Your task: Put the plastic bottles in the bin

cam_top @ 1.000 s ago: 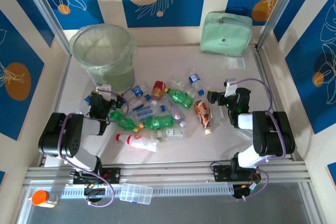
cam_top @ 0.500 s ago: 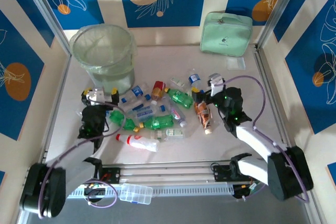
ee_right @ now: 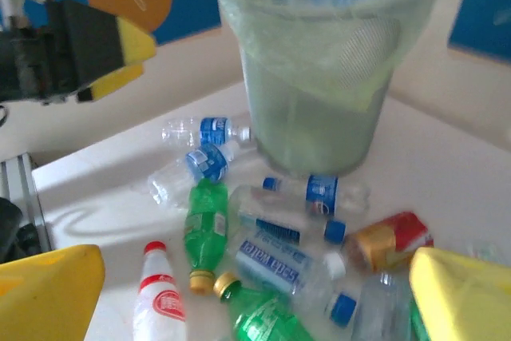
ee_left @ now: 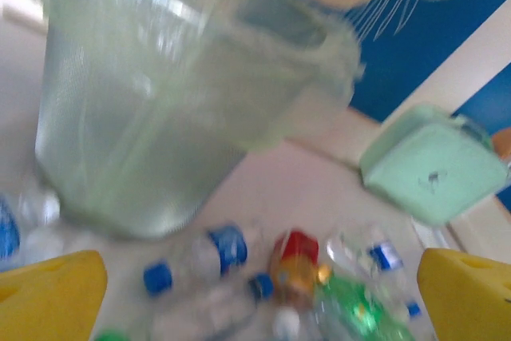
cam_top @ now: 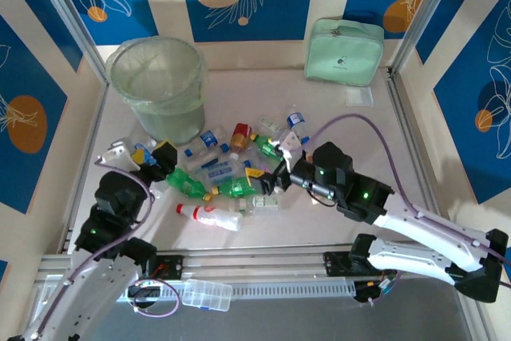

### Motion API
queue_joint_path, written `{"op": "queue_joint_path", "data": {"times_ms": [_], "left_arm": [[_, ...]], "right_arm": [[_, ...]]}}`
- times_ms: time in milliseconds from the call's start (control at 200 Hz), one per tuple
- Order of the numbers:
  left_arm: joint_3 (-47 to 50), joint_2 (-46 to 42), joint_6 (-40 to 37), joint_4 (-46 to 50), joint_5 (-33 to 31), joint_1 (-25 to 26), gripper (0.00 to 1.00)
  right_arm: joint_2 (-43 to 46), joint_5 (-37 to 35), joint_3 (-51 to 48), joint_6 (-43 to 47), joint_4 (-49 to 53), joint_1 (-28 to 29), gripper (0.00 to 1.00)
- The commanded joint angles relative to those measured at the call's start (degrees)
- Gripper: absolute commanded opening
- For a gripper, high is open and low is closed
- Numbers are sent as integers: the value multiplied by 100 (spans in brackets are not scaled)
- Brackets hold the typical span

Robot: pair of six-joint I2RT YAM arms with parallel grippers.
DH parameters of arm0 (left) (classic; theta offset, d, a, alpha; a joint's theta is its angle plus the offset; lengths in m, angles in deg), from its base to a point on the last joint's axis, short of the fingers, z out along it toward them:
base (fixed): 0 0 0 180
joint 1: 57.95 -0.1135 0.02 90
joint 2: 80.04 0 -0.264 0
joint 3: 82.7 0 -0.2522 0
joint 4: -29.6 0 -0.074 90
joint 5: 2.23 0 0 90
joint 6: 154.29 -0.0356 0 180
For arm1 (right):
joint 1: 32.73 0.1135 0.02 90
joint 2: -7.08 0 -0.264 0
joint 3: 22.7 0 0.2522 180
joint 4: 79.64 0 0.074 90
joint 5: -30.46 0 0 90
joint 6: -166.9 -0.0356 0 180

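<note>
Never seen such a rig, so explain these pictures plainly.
Two robot arms stand at the near edge of a pale table. The wide picture looks down from above and behind them; the other two come from a camera on each wrist, its yellow-padded fingers at the bottom corners. On the table lie small crushed plastic bottles, clear, green and white, beside a large round translucent grey-green bin; a mint-green zip pouch sits at the back. The left end effector and right end effector are open by the pile, holding nothing.
</note>
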Motion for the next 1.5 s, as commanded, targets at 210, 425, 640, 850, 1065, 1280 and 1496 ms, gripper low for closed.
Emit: {"op": "queue_joint_path", "data": {"times_ms": [210,425,640,850,1065,1280,1496], "left_arm": [[-347,270,1028,2196,1332,27,99],[-402,954,433,2150,1995,36,99],[-436,1376,-45,1903,2617,75,99],[-450,1226,-77,1669,2820,98,99],[-485,862,-297,1825,3119,106,99],[-404,715,-305,1763,3445,102,99],[-442,695,-377,1736,3545,109,99]], "right_arm": [[144,732,126,-2483,3145,-2021,99],[-470,-383,165,-2466,3709,-1636,99],[-1197,-385,392,-2204,3739,-2631,80],[-2161,-494,565,-1773,3170,-3892,79],[-3339,7,1098,-1115,3093,-4436,83],[-3940,20,1271,-868,3211,-4627,85],[-4273,73,1141,-737,3133,-4597,85]]}}
